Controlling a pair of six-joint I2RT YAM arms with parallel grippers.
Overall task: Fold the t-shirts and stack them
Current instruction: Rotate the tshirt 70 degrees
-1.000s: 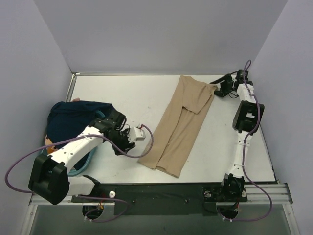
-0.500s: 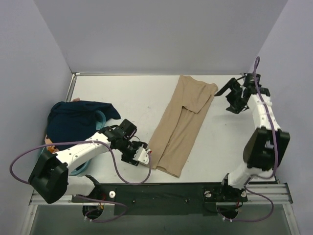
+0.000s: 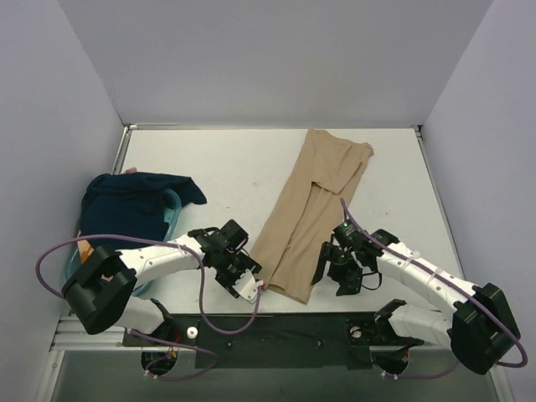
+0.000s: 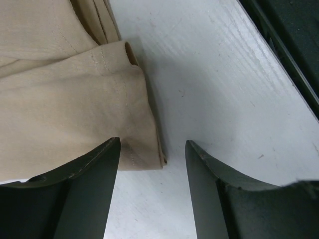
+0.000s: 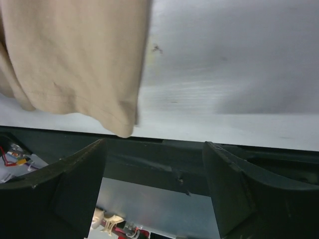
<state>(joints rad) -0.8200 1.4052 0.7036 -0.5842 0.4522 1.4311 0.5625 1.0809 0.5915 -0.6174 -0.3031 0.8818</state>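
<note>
The tan t-shirt (image 3: 314, 201) lies folded into a long strip, running diagonally from the far middle of the table to its near edge. My left gripper (image 3: 253, 278) is open and empty, low at the strip's near left corner. In the left wrist view that tan corner (image 4: 75, 99) lies just ahead of the left gripper (image 4: 152, 149), between its spread fingers. My right gripper (image 3: 329, 266) is open and empty beside the strip's near right corner. The right wrist view shows the tan hem (image 5: 75, 55) ahead-left of the right gripper (image 5: 154, 149). A dark navy t-shirt (image 3: 126, 205) is heaped at the left.
The navy shirt lies over a teal round basket (image 3: 172, 209). A bit of orange cloth (image 3: 84, 243) peeks out at its left. The black front rail (image 3: 293, 322) runs just below the shirt's near end and shows in the right wrist view (image 5: 164, 159). Walls enclose three sides.
The right arm swung from the far right corner down to the near edge beside the shirt's near right corner. The left gripper moved right and nearer, to the shirt's near left corner.
</note>
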